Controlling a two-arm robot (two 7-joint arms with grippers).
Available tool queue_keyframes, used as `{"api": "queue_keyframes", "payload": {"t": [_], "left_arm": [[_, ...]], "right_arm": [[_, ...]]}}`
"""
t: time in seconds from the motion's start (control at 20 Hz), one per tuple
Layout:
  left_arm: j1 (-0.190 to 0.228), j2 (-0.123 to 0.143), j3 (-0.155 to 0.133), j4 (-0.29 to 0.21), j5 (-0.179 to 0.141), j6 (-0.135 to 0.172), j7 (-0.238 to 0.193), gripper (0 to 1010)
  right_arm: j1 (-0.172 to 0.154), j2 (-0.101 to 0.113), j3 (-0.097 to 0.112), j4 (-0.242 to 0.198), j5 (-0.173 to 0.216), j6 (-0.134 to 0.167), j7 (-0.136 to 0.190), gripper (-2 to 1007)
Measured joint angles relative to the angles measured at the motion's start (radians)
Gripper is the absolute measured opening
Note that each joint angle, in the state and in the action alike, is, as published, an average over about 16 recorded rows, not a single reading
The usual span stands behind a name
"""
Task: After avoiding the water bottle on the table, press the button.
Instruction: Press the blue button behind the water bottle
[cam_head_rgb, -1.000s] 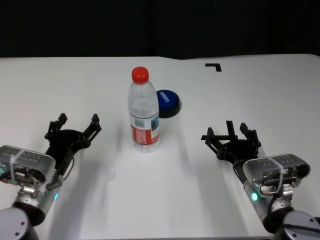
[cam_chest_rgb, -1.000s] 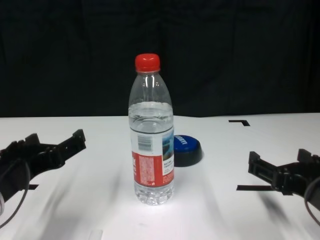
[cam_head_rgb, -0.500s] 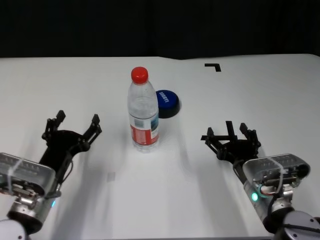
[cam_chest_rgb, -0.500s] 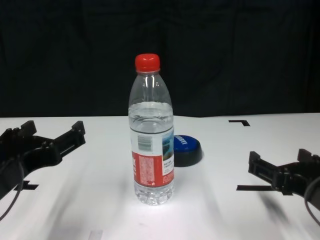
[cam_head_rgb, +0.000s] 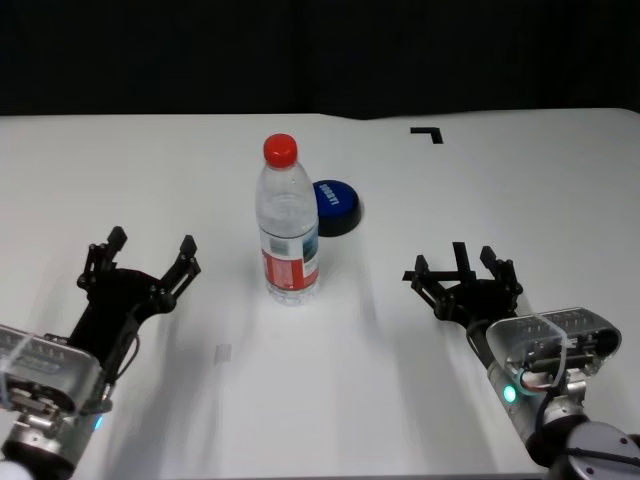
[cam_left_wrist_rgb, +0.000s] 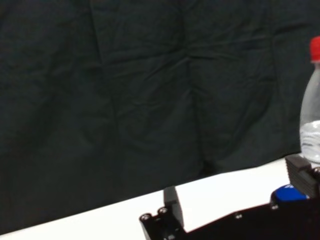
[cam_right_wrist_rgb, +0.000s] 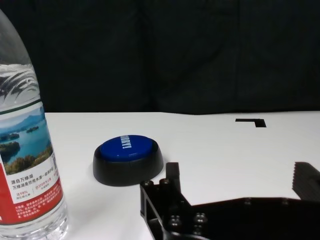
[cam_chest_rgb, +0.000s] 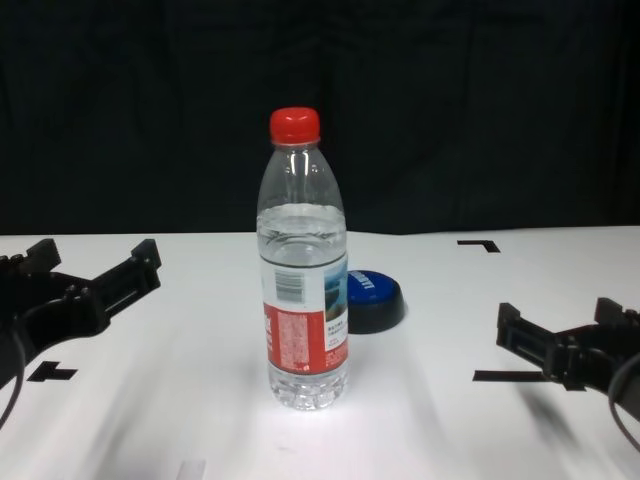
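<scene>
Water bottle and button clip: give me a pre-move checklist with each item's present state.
1. Water bottle upright, cap on: ok.
2. Button in sight, nothing on its blue top: ok.
3. Bottle stands nearer the robot than the button, partly before it in the chest view, so a straight central reach is blocked: not ok.
4. Left gripper open, apart from the bottle, above the table: ok.
5. Right gripper open, off to the right of both: ok.
6. Bottle touching the button: no.

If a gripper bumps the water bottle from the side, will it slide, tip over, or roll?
The water bottle is tall on a narrow base, so a high bump probably tips it. It looks mostly full, likely heavy enough to resist light touches. Once down, its round body would probably roll on the smooth table, perhaps toward the button.
</scene>
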Motion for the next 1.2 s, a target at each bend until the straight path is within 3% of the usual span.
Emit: {"api": "queue_keyframes", "payload": {"t": [0.55, 1.2], "left_arm": [[0.036, -0.006, -0.005, -0.025, -0.021, -0.018, -0.053, 1003], [0.026, 0.027, 0.030, -0.006, -0.044, -0.035, -0.117, 1003]], "right_arm": [[0.000, 0.000, 0.000, 0.000, 0.000, 0.000, 0.000, 1003], [0.000, 0.000, 0.000, 0.000, 0.000, 0.000, 0.000, 1003]]}}
